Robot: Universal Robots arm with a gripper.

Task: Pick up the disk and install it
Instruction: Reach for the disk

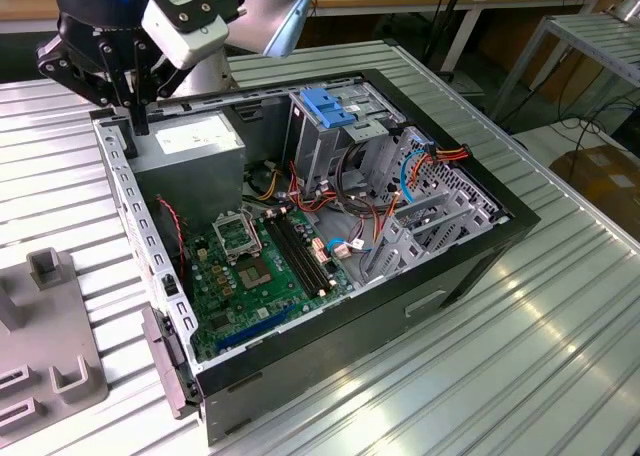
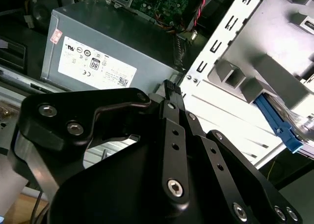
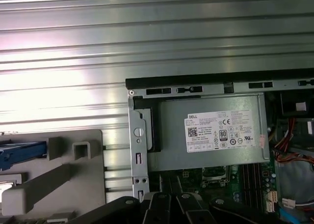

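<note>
Entry: my gripper [image 1: 138, 124], jaws closed and empty, over the power supply [image 1: 190, 141] corner; the disk [image 3: 22, 153] in grey holder [image 3: 91, 184]; I judge: open wide, square to its rails.

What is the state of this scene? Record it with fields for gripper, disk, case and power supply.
gripper: shut, empty, above the edge of the case, by the power supply
disk: in the grey holder beside the case, not picked up
case: open, on the slatted table
power supply: inside the case, label up
</note>
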